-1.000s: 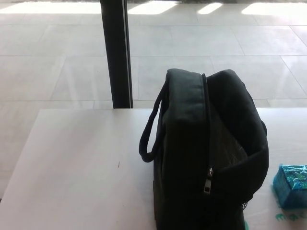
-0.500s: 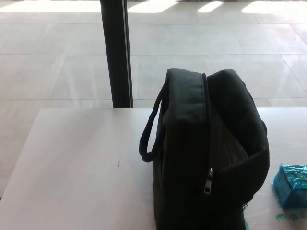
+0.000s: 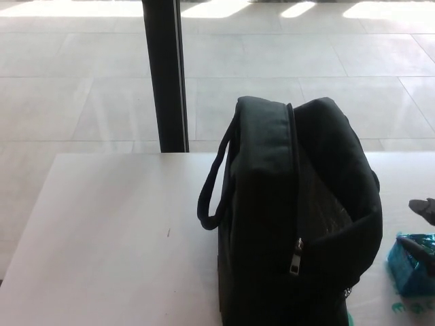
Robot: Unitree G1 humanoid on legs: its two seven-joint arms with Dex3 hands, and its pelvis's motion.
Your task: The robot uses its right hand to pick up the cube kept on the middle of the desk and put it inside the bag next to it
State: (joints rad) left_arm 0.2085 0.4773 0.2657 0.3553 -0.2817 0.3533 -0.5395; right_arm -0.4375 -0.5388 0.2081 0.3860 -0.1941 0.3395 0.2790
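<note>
- Head view: fingertips of the right robot hand [image 3: 423, 227] now show at the 3 o'clock edge of the picture, where a second ago nothing of the robot was in sight.
- One dark tip hangs above the cube [image 3: 410, 266]; another lies across its top. Whether they touch it I cannot tell.
- So little of that robot hand shows that I cannot tell if it is open or closed.
- The teal cube sits on the white bench [image 3: 109, 231] at about 4 o'clock, just beside the black bag [image 3: 292, 224], not moved.
- The bag stands upright at centre, top unzipped and gaping.
- The left robot hand is out of sight.
- Judgement: the reach has begun; gripping and lifting the cube remain to be done.
</note>
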